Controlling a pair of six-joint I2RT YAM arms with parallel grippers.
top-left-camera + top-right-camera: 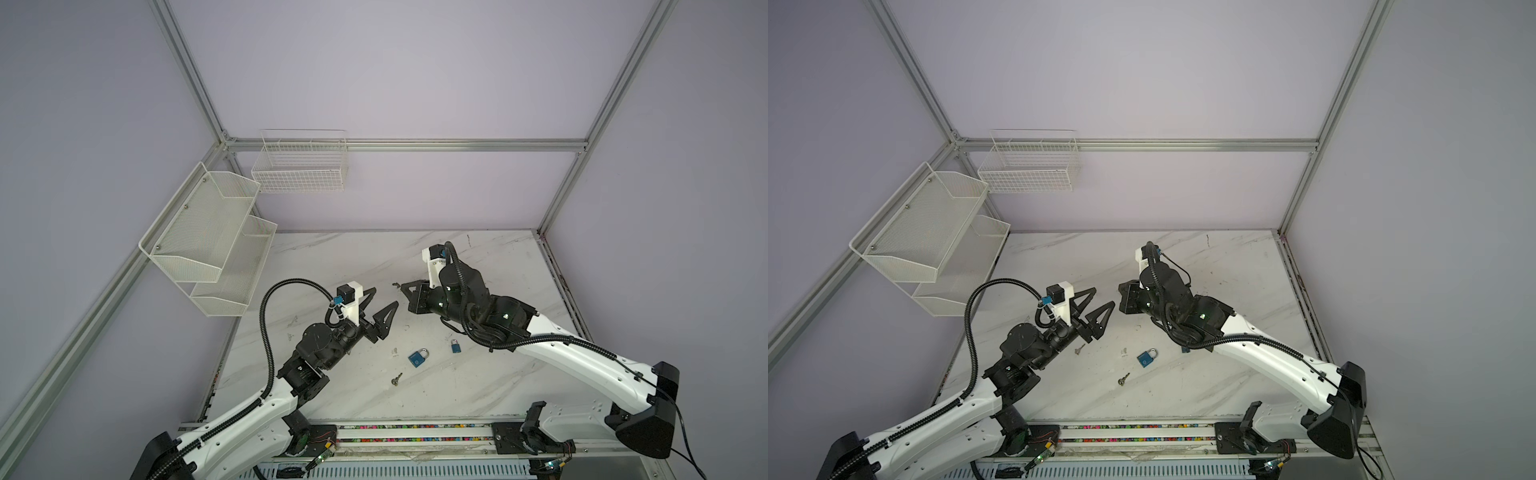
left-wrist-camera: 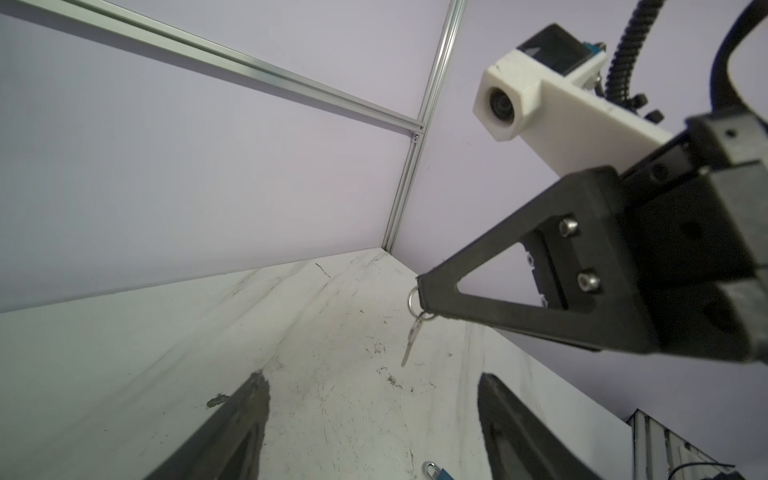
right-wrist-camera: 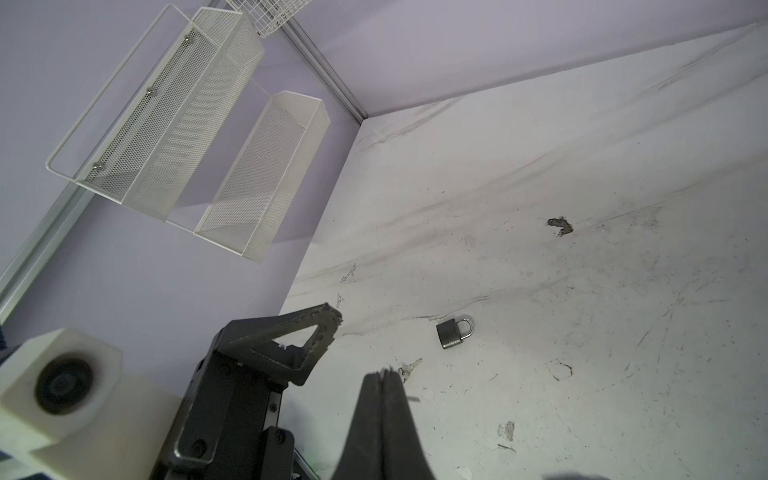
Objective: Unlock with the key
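Note:
My right gripper [image 1: 400,286] [image 2: 420,287] is raised above the table and shut on a small ring. From the ring a silver key [image 2: 411,340] dangles, and it also shows beside the closed fingertips [image 3: 384,372]. My left gripper [image 1: 385,296] [image 2: 370,382] faces it from close by. It is open with nothing between its fingers, and the key hangs just beyond its tips. A blue padlock [image 1: 418,357] [image 1: 1147,358] lies on the marble table nearer the front. A smaller blue padlock [image 1: 456,345] lies by the right arm. A dark padlock [image 3: 454,332] lies flat beyond the right fingertips.
A loose key [image 1: 396,379] lies on the table in front of the blue padlock, and another key [image 1: 1079,349] lies by the left wrist. White mesh shelves [image 1: 208,241] and a wire basket [image 1: 301,166] hang on the left and back walls.

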